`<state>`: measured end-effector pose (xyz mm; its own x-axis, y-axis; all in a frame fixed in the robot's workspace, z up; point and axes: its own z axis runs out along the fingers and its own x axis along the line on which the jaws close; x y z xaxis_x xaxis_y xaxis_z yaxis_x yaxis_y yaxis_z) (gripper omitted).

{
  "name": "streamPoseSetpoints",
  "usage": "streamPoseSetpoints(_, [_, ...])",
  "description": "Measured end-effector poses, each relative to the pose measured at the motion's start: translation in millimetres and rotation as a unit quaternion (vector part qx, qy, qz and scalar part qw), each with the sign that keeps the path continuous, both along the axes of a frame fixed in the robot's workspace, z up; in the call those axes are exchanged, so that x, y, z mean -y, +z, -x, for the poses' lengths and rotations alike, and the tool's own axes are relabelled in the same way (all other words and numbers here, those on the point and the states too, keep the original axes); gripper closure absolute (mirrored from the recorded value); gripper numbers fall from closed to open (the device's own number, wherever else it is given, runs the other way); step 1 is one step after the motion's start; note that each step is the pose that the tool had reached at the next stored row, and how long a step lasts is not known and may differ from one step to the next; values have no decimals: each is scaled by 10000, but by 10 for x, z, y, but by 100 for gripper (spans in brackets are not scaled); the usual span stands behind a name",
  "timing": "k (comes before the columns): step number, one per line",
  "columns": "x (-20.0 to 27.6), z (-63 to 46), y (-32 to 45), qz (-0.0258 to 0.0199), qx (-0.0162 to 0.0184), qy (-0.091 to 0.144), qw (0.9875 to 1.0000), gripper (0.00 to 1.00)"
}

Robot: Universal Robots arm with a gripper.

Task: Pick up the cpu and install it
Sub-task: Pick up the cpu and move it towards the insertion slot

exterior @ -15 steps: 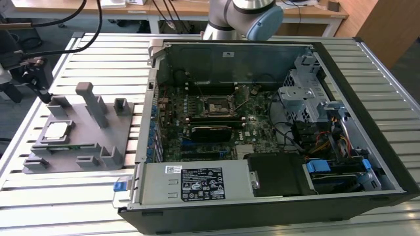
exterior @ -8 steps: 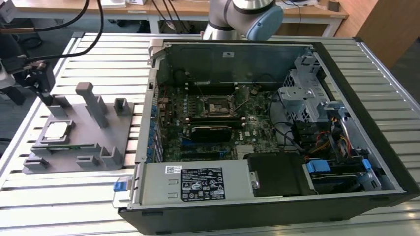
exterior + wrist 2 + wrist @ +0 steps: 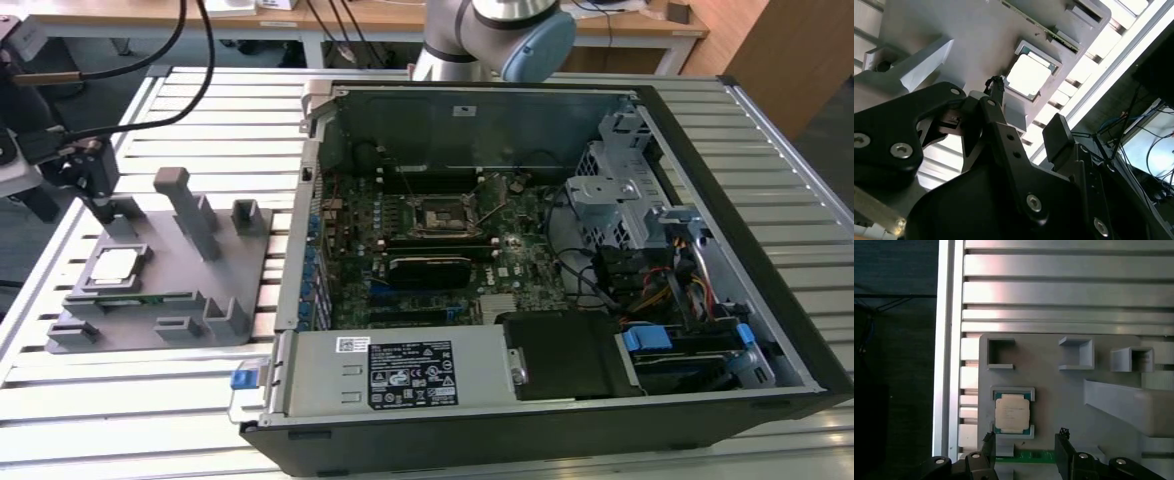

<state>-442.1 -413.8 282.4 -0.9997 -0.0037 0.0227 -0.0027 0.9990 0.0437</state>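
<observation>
**Exterior view's left:** a grey plastic fixture (image 3: 167, 278) on the slatted aluminium desk (image 3: 120, 400) carries the small, flat, square cpu with a pale silver-grey metal top (image 3: 114, 265), seated in its recess. In the first wrist view, the black two-fingered pincer (image 3: 1025, 439) hangs just beside the cpu, fingers spread wide and holding nothing.

**Exterior view's right:** the dark square socket frame (image 3: 438, 215) in the open black computer case (image 3: 400, 445) appears unoccupied.

**Progress, as judged:** the cpu is not yet grasped, and installation is wholly outstanding.
</observation>
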Motion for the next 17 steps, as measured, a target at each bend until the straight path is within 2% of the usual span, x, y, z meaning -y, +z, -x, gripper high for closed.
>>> streamPoseSetpoints(3, [1,17,-31,1,17,-8,10000,42])
streamPoseSetpoints(9, [1,33,-130,13,24,-82,10000,42])
streamPoseSetpoints(11, [1,39,-166,13,24,-84,10000,35])
streamPoseSetpoints(12, [1,42,-184,13,24,-83,10000,35])
streamPoseSetpoints(13, [1,45,-202,13,24,-84,10000,29])
streamPoseSetpoints(14, [1,47,-220,13,24,-83,10000,29])
streamPoseSetpoints(15, [2,49,-239,13,24,-83,10000,22])
streamPoseSetpoints(17, [3,51,-275,13,24,-49,10000,22])
